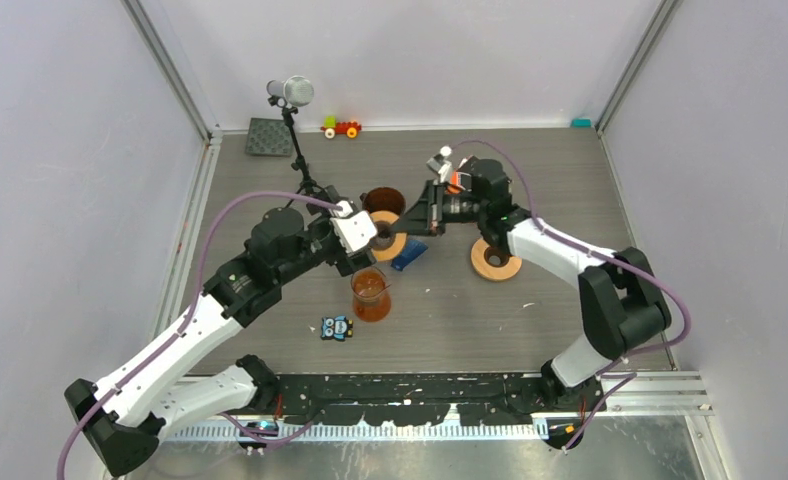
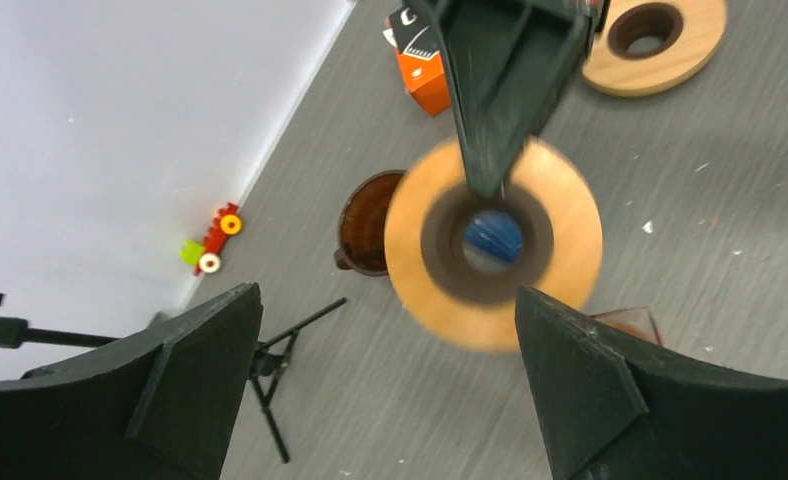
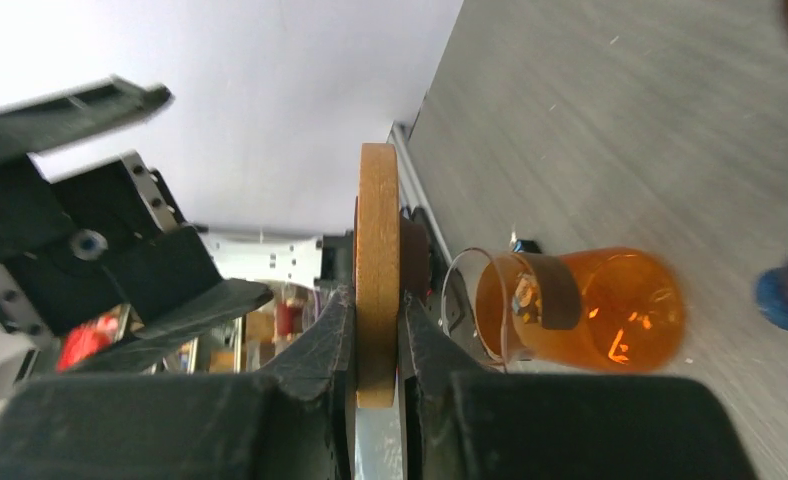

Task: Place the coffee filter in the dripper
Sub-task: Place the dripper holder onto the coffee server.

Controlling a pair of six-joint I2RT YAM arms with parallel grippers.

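Clamps flat round wooden ring [image 3: 377,270] by its rim in right fingers [image 3: 320,345] above amber glass beaker [image 3: 580,310], with left fingers [image 2: 200,370] released wide. Dark brown cone-shaped cup [image 2: 365,222], likely the dripper, behind beaker. Could slip from shallow rim grip.

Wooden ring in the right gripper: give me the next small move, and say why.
Probably draw the left gripper back, clear of the wooden ring. Its jaws stand wide open and grip nothing, while the right gripper is shut on the ring's edge and carries it alone. Backing off should leave the right arm room to move on.
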